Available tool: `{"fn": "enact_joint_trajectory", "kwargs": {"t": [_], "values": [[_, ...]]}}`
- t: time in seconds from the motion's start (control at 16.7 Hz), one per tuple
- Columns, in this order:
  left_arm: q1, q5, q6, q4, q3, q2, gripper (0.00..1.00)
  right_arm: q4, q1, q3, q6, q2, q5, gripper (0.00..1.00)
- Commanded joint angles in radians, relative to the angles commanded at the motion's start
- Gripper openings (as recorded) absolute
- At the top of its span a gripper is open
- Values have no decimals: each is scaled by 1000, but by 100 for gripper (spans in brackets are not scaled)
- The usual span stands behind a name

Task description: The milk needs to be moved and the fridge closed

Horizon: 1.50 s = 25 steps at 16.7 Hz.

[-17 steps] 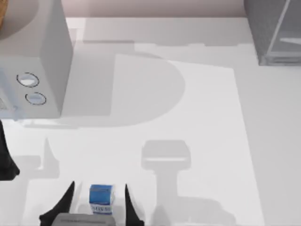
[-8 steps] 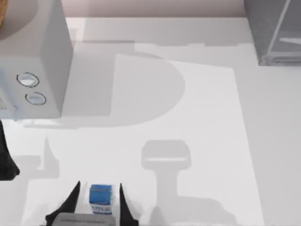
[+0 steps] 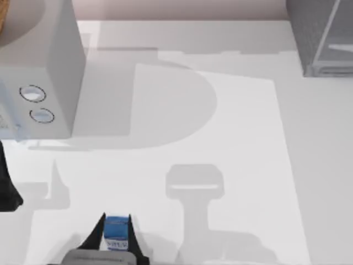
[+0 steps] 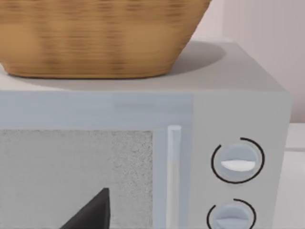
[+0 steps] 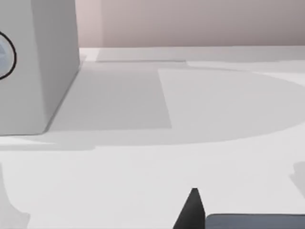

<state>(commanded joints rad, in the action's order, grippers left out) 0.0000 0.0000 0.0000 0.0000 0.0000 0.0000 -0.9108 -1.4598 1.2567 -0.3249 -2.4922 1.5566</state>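
narrower right gripper jaws against milk

Top view looks down at a slant on the table, far enough to catch the dial box at upper left and the fridge at upper right. Left wrist view faces the dial box front, close, level. Right wrist view sits low, skimming the table, dial box at upper left.

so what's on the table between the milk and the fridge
Nothing: in the top view, bare white table with shadows separates the milk from the fridge.
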Motion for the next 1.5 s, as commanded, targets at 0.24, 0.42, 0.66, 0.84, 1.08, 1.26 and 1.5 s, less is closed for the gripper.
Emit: {"fn": "enact_joint_trajectory", "kwargs": {"t": [0.24, 0.42, 0.66, 0.84, 1.08, 1.26, 1.5], "values": [[0, 0, 0, 0, 0, 0, 100, 0, 0, 0, 0, 0, 0, 0], [0, 0, 0, 0, 0, 0, 100, 0, 0, 0, 0, 0, 0, 0], [0, 0, 0, 0, 0, 0, 100, 11, -2, -6, 1, 3, -4, 0], [0, 0, 0, 0, 0, 0, 100, 50, -1, -10, -12, 41, -14, 0], [0, 0, 0, 0, 0, 0, 100, 106, -3, -13, -30, 92, -5, 0], [0, 0, 0, 0, 0, 0, 100, 114, -5, -14, -31, 97, -1, 0], [0, 0, 0, 0, 0, 0, 100, 112, 4, -19, -26, 98, -11, 0]]}}
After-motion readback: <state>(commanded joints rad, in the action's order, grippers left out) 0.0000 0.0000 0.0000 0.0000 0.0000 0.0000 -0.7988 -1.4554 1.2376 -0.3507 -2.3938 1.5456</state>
